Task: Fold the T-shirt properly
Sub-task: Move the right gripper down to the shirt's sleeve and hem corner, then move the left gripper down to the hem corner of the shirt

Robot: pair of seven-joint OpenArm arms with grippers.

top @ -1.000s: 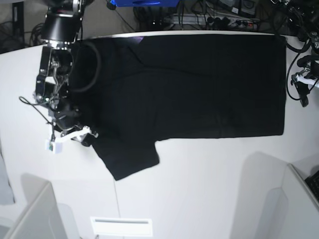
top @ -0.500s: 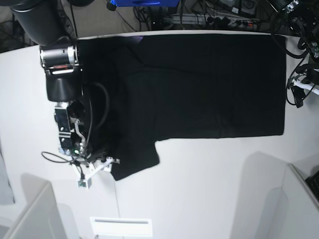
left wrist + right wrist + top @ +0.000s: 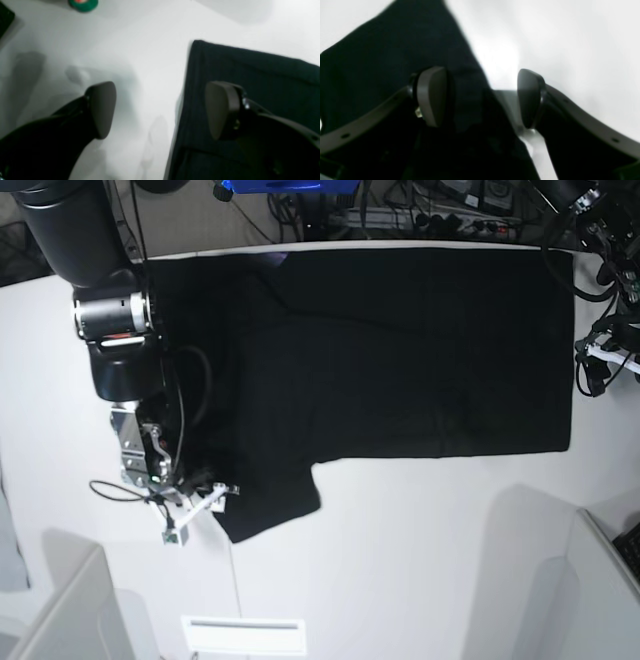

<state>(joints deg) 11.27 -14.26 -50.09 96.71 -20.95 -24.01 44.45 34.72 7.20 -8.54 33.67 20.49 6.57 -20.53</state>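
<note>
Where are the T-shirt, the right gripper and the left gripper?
T-shirt (image 3: 420, 350), base view, middle of the body panel.
Right gripper (image 3: 480, 97), right wrist view, midway between its open fingertips.
Left gripper (image 3: 160, 110), left wrist view, midway between its open fingertips.

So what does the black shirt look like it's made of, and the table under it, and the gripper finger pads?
The T-shirt looks like soft matte knit cloth: it lies limp and flat, with a stitched hem band along its edge. The table seems a smooth white laminate or painted board, carrying soft shadows and faint sheen. The left gripper's finger pads look like dark matte rubber or plastic; which one is unclear.
</note>
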